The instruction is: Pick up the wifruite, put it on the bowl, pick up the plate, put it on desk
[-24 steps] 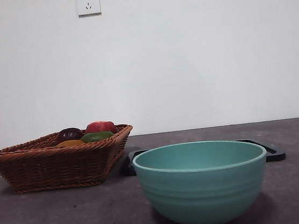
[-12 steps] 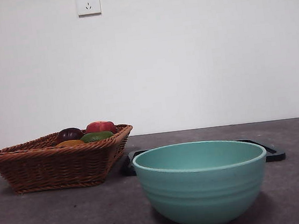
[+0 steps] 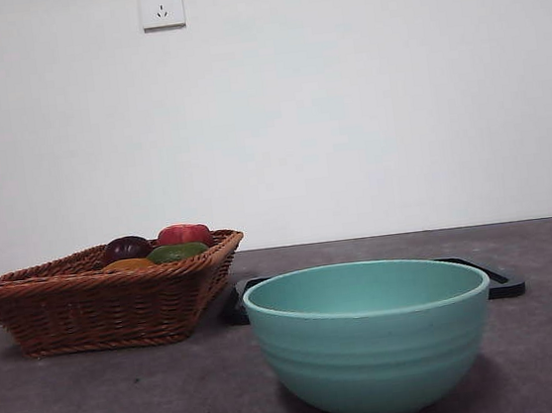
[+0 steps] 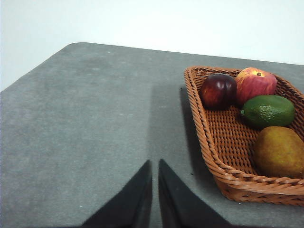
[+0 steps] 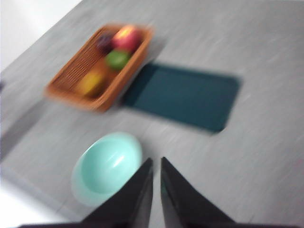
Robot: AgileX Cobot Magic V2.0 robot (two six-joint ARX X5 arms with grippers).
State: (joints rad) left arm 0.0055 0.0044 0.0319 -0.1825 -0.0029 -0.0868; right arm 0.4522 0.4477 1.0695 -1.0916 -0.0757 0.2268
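The wifruite (image 4: 278, 152), a dull brownish-orange fruit, lies in a wicker basket (image 4: 209, 142); only its top shows in the front view (image 3: 128, 265). The mint-green bowl (image 3: 371, 340) stands empty on the desk (image 3: 129, 403), near the camera. A flat dark plate (image 3: 499, 284) lies behind it, next to the basket. My left gripper (image 4: 155, 164) is shut, above the bare desk beside the basket. My right gripper (image 5: 156, 161) is shut, high above the desk beside the bowl (image 5: 107, 166); its view is blurred and shows the plate (image 5: 183, 95) and the wifruite (image 5: 91, 81).
The basket (image 3: 97, 302) also holds a dark purple fruit (image 4: 218, 90), a red-yellow fruit (image 4: 255, 83) and a green fruit (image 4: 268, 110). A white wall with a socket (image 3: 161, 4) stands behind the desk. Neither arm shows in the front view.
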